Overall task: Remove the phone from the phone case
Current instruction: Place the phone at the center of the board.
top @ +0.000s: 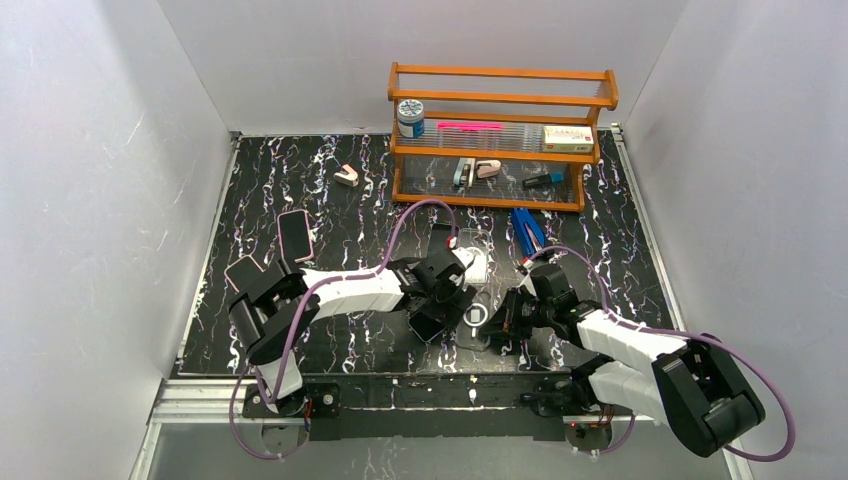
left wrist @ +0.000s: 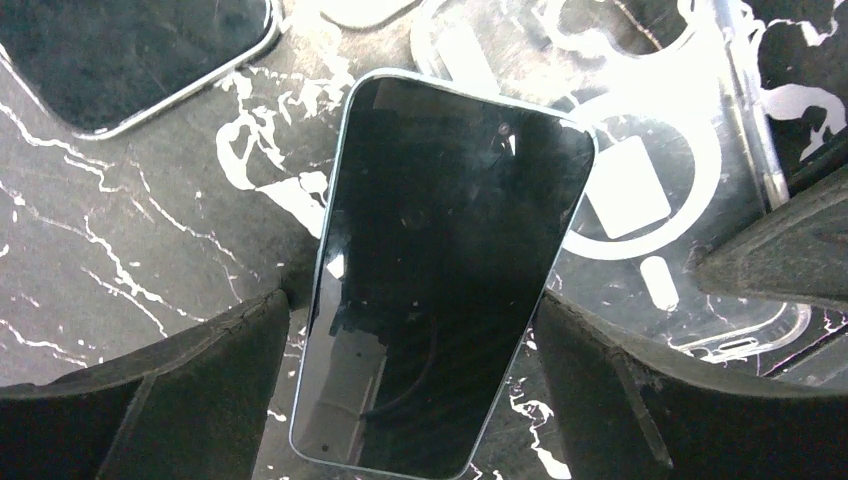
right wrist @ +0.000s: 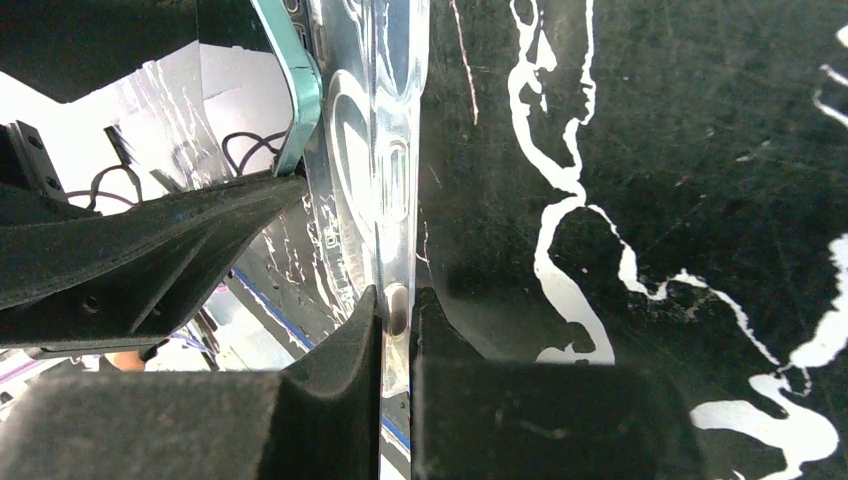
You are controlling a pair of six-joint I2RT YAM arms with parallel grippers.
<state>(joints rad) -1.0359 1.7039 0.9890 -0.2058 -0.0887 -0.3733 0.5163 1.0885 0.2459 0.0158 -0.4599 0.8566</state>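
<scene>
The phone (left wrist: 440,270), with a dark screen and a pale blue rim, sits between my left gripper's (left wrist: 412,300) fingers, which press its long sides. It lies over the clear phone case (left wrist: 640,200), outside it. In the top view the left gripper (top: 445,298) holds the phone (top: 430,322) at the table's front centre. My right gripper (right wrist: 398,300) is shut on the case's (right wrist: 385,150) edge. The phone's rim (right wrist: 300,90) stands off the case there. In the top view the right gripper (top: 500,322) is just right of the case (top: 478,318).
A second dark phone (left wrist: 110,60) lies just beyond the left gripper. A phone in a pink case (top: 294,233) lies at the left. Another clear case (top: 475,262), a blue item (top: 527,228) and a wooden rack (top: 495,130) stand behind.
</scene>
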